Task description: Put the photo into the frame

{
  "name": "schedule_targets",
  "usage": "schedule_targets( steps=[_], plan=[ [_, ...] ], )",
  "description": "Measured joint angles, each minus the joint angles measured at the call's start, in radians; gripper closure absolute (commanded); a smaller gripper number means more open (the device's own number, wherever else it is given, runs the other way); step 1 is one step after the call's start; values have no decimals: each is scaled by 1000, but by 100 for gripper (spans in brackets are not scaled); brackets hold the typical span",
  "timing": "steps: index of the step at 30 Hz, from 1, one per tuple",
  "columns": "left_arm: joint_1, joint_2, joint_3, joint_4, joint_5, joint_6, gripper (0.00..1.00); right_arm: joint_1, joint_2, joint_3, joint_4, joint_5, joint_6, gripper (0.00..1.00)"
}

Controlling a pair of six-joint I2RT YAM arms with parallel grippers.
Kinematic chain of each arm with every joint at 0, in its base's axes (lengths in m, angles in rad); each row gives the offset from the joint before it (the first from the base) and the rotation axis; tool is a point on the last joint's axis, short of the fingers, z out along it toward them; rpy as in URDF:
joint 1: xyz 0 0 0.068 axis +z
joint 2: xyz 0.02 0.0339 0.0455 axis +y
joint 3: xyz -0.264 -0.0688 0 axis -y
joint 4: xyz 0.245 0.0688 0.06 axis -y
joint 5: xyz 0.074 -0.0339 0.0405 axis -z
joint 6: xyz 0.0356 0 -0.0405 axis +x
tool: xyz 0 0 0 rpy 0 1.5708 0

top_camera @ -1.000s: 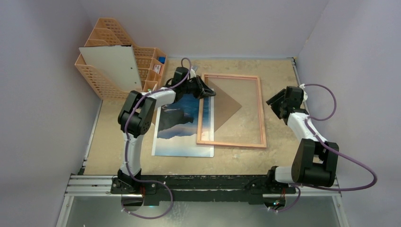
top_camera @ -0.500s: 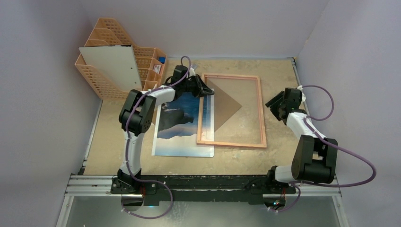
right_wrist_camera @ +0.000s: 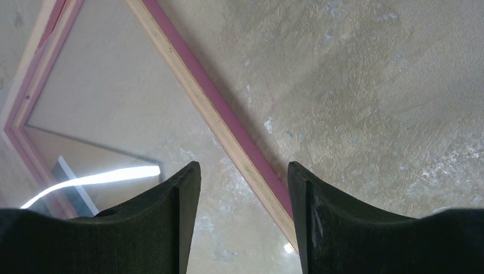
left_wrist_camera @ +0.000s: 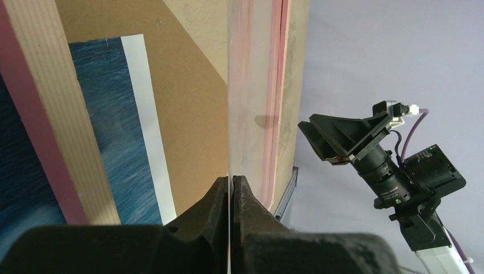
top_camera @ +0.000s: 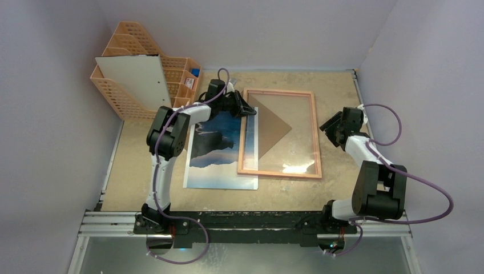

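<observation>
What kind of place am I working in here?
Likely a lab robot test cell: plain lilac walls box in the tabletop, the left arm and right arm bolt to a metal rail, and an orange mesh file rack sits as a prop.

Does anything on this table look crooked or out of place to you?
Yes. The frame lies on the right edge of the photo instead of around it. Inside the frame, a brown board shows as a triangle, askew to the frame's sides.
</observation>
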Motion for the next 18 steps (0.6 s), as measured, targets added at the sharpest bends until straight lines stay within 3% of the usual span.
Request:
schedule_targets(
  steps=[18],
  plan=[
    [-1,26,19,75,54,7,100,0,40,-21,30,-6,-27,40]
  ],
)
